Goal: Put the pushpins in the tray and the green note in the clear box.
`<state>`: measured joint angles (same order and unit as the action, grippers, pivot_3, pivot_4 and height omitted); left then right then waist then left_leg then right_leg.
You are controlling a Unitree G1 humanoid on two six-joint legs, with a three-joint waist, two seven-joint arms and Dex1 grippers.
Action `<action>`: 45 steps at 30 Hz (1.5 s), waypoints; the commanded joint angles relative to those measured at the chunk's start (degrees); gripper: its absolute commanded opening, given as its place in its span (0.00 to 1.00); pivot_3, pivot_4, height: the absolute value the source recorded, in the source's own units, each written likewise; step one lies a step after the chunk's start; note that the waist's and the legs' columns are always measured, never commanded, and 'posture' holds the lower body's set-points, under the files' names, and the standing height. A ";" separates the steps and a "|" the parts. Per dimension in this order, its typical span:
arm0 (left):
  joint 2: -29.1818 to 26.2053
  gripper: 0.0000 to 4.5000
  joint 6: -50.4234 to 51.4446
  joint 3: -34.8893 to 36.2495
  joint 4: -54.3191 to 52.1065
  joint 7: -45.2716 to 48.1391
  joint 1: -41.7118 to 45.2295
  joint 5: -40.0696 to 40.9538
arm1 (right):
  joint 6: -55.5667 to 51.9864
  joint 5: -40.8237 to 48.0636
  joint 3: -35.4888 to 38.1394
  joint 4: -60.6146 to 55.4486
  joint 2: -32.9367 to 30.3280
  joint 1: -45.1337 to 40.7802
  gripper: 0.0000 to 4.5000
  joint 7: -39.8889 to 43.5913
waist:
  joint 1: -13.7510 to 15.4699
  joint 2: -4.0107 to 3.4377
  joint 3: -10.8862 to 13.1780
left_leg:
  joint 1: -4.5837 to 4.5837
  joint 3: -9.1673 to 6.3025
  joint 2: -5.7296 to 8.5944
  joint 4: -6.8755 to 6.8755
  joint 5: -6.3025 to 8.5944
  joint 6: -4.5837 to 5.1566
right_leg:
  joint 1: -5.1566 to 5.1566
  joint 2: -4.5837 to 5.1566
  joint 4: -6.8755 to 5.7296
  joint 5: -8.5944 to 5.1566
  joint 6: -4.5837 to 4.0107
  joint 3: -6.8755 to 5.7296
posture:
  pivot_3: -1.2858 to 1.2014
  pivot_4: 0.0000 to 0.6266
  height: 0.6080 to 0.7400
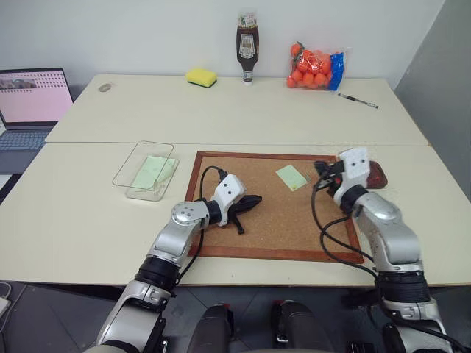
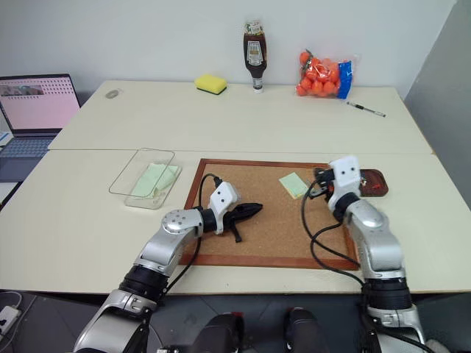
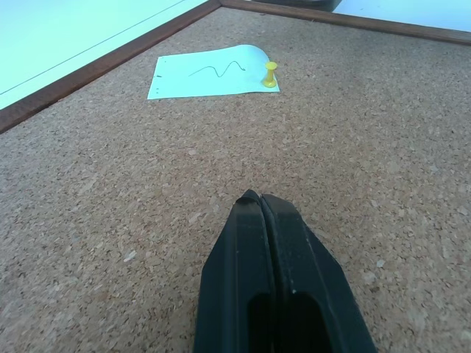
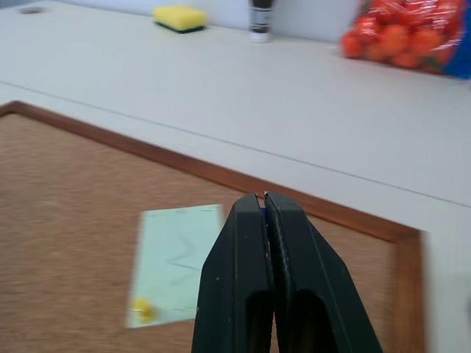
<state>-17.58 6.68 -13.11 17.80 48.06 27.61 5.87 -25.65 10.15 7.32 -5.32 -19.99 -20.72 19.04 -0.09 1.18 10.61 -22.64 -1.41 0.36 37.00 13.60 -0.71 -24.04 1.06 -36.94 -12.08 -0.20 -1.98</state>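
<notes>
Left wrist view: the left gripper (image 3: 259,197) is seen clenched, tips pressed together over the corkboard (image 3: 353,147), with nothing between them. The right gripper (image 4: 263,198) is likewise pressed shut. A blue speck is glimpsed at its tips, possibly a pin head, but it is too small to be told.

The note (image 1: 291,177) is found at about 1 o'clock from the board's middle, held down by a yellow pin (image 3: 271,73) at one corner. The tray (image 1: 377,175) is set at 3 o'clock from the note, just off the board's frame. The box (image 1: 129,165) is placed at 9 o'clock from the board, with a mint sheet (image 1: 154,171) already lying inside.

Several risks are judged likely:
- If the note is pulled before the yellow pin is drawn, the thin paper could be torn at that corner.
- A pin so small could be squeezed out sideways from smooth, hard fingertips, and could roll away across the table.
- If a pin is indeed pinched on the right, it could be dropped short of the tray's low rim.

The board is made of coarse, speckled cork within a narrow wooden frame. The note is a flat, light slip with a pen squiggle. The pin's head is glossy and waisted. The box is thin-walled, clear and round-cornered.
</notes>
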 commanded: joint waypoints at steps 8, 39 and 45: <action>0.60 0.00 -0.05 -1.37 1.25 0.09 -1.14 -1.36 | 1.81 -2.92 6.85 15.31 -7.06 -4.48 0.01 -4.46 | -0.01 0.00 0.00 | 0.02 0.03 0.00 0.00 0.00 0.00 | 0.01 0.00 -0.02 0.00 0.00 0.02 | 0.52 0.24 1.00; 0.35 0.00 -0.27 -1.11 1.48 0.59 -1.03 -1.50 | -2.20 4.13 -2.13 -0.78 -4.83 1.22 0.61 6.40 | -0.02 -0.01 -0.01 | 0.00 -0.01 0.00 0.01 0.00 0.01 | 0.01 -0.01 -0.02 0.00 0.00 0.00 | 0.52 0.24 1.00; 0.15 0.00 -0.28 -0.98 1.56 0.53 -1.02 -1.54 | -0.51 1.67 -9.08 0.05 -3.15 1.03 0.61 9.23 | -0.02 -0.01 -0.01 | 0.01 -0.01 0.00 0.01 0.00 0.01 | 0.02 -0.01 0.01 0.00 0.00 -0.02 | 0.52 0.24 1.00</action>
<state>-17.46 5.76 -13.13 18.22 48.32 27.70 5.32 -27.92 12.55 -0.39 -4.21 -23.31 -18.97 27.16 -0.11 1.17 10.61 -22.65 -1.41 0.37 37.00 13.59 -0.70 -24.03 1.04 -36.93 -12.08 -0.20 -1.99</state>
